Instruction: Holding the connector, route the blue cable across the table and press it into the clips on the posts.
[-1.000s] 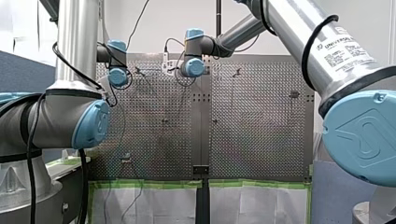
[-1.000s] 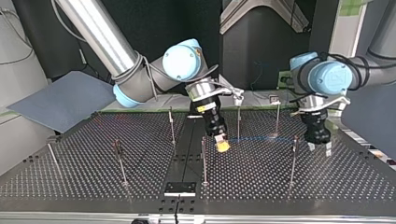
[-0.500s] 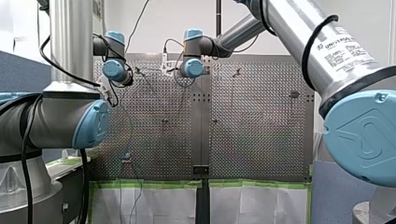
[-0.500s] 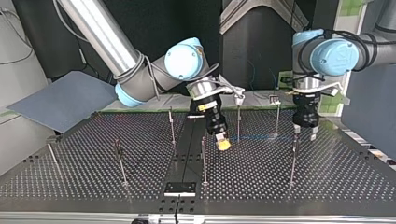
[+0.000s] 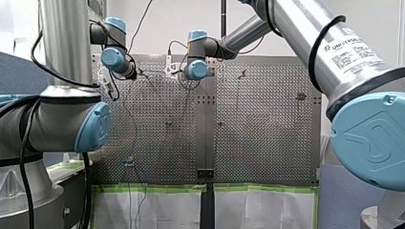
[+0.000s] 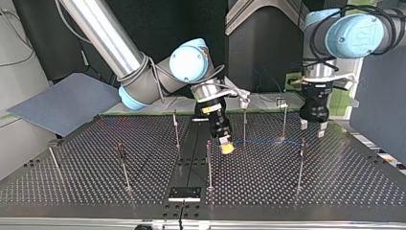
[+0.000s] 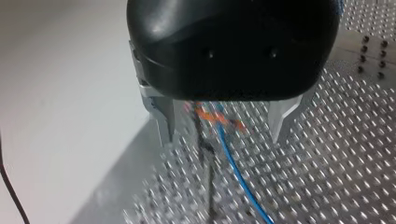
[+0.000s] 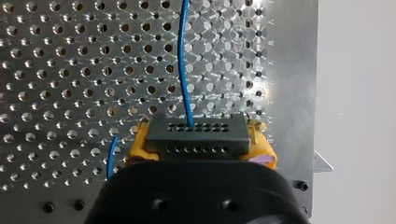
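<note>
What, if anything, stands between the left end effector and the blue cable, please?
Nothing visible does: the left end effector hangs open directly over the blue cable, with only a post beside the cable.

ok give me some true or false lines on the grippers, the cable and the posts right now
1. My right gripper is shut on the connector. True.
2. The blue cable leaves the connector ahead of that gripper. True.
3. My left gripper is clamped on the blue cable. False: its fingers stand open, and the cable passes between them, touching neither.
4. The posts lie flat on the table. False: they stand upright.
</note>
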